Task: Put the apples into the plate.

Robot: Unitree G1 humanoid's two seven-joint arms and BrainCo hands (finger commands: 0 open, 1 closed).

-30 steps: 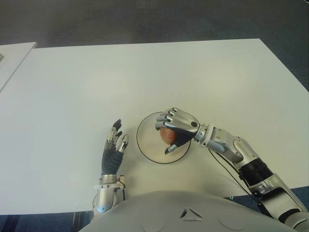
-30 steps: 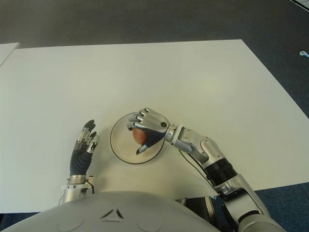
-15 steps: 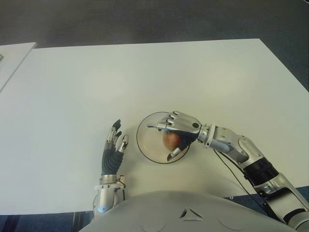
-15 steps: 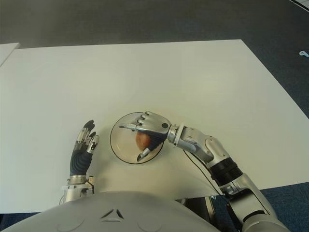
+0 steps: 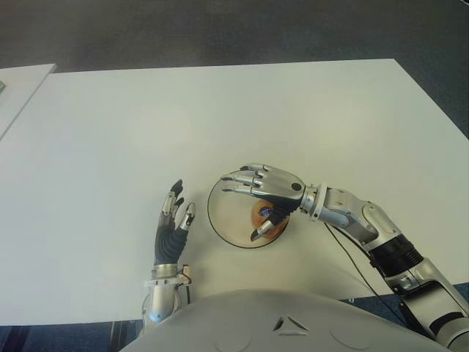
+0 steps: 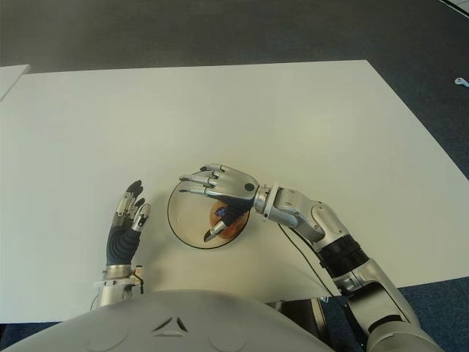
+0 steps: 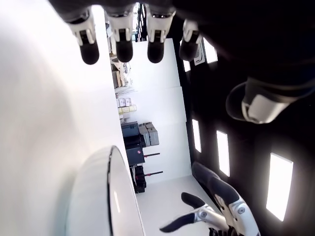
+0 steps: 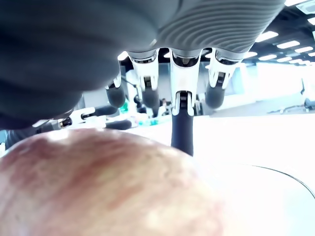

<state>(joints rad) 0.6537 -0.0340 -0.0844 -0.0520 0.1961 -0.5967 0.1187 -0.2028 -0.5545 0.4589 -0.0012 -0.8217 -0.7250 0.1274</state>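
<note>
One reddish apple (image 5: pixel 264 218) lies in the clear round plate (image 5: pixel 223 220) near the table's front edge, on the plate's right side. My right hand (image 5: pixel 256 198) hovers just over the apple with its fingers spread out and off the fruit. The right wrist view shows the apple (image 8: pixel 98 187) close under the palm and straightened fingers (image 8: pixel 181 73) beyond it. To the left of the plate, my left hand (image 5: pixel 174 220) shows with fingers relaxed and nothing in it. No other apple is in view.
The white table (image 5: pixel 220 117) stretches far back and to both sides. A second white table's corner (image 5: pixel 18 81) shows at the far left. Dark carpet (image 5: pixel 220 29) lies beyond.
My right hand's fingers have uncurled from the apple and spread. The apple now lies in the plate, no longer gripped. The left hand has not moved.
</note>
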